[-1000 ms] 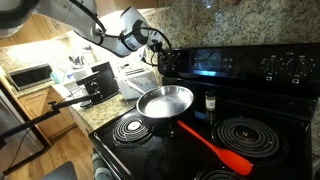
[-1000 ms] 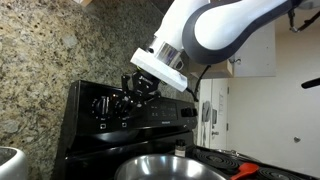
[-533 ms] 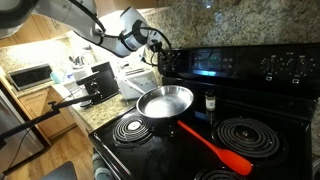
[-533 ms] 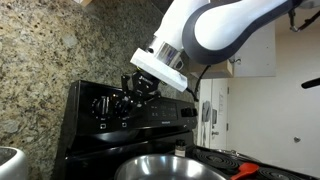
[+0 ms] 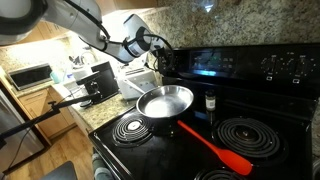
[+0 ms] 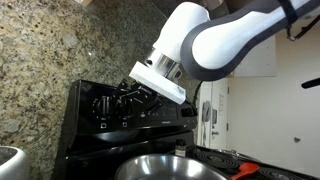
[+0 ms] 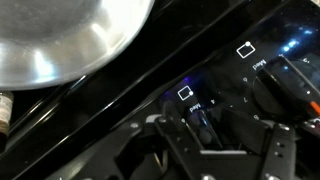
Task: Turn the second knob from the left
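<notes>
Fingers [image 6: 134,93] at stove back panel [image 6: 85,100]; 2nd knob [image 6: 124,101] lies dead ahead, stem axis along my approach. Spread wide-ish; can't tell if gripping.

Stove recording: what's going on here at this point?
The Panda arm's gripper is up at the knobs on the left end of the stove's back panel. Whether it grips a knob cannot be told. A steel pan and a red spatula lie on the cooktop, untouched.
</notes>
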You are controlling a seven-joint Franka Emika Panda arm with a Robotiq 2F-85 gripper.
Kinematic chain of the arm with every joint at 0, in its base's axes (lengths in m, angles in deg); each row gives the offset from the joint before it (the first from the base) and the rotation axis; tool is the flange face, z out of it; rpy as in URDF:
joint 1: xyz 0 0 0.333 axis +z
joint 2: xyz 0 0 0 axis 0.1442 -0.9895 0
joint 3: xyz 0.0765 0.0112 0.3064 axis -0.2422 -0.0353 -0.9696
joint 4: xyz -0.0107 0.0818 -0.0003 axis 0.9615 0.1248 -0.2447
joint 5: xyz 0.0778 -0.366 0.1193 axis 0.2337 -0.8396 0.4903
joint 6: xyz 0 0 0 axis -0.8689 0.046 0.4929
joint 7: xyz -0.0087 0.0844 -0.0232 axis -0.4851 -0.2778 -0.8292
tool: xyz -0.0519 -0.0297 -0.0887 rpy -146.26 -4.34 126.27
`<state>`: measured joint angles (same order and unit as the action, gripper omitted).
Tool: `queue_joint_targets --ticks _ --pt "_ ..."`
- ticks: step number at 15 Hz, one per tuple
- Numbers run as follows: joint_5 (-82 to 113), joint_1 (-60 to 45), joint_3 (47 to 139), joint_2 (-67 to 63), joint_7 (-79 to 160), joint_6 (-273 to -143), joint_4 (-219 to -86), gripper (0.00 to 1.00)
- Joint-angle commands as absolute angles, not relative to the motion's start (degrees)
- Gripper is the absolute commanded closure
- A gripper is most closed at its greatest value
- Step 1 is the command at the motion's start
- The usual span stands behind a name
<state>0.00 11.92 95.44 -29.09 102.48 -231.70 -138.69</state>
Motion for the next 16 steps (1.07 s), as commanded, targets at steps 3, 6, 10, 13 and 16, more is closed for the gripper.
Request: queue_joint_targets --ticks 3,6,10,13,16 --pt "2.8 12.8 97.6 -32.9 100.1 -232.8 -135.7 0.01" --pt "2.8 12.9 97.1 -33.1 98.4 -232.4 -135.0 0.00" --pt "-0.3 17.4 99.1 -29.2 95.8 -232.9 -139.2 0.00" --pt "-3.6 20.5 102.4 -27.4 95.8 -233.2 -142.2 0.00" --pt "-6.0 22.1 103.6 -26.3 95.7 -233.4 -144.4 0.00"
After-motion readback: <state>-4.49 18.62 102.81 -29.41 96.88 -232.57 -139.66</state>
